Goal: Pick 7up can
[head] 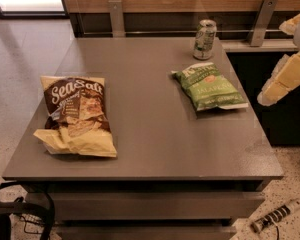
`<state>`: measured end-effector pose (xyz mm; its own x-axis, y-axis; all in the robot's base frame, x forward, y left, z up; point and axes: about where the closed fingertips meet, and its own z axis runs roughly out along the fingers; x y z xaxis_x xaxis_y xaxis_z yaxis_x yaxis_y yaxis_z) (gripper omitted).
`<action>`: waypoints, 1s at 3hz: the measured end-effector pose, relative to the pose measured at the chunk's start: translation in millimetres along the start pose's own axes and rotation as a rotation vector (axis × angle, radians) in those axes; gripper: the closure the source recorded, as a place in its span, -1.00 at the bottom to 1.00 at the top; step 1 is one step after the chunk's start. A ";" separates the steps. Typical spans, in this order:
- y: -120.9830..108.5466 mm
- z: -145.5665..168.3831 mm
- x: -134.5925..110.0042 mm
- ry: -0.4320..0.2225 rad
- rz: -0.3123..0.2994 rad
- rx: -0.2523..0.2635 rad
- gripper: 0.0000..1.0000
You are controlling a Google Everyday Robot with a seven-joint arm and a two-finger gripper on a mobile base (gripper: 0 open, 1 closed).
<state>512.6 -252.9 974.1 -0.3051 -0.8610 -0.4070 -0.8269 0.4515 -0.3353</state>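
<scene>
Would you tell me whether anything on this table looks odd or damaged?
Only the brown chip bag, front left, looks crumpled at its lower end. The 7up can stands upright; the pincer hangs right of the table.

Cream-white arm (290, 69), blocky angular segments, tool (268, 95) at right edge

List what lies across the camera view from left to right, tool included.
Brown chip bag → can → tool, hanging past the right edge of the table. The green chip bag is left out: it lies in front of the can and spans its position.
</scene>
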 end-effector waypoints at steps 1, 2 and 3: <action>-39.1 22.9 10.6 -0.186 0.161 0.115 -1.00; -65.2 40.2 8.8 -0.354 0.286 0.210 -1.00; -77.2 33.2 3.7 -0.365 0.279 0.259 -1.00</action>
<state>591.1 -283.2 970.3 -0.2747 -0.5831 -0.7645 -0.5800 0.7346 -0.3519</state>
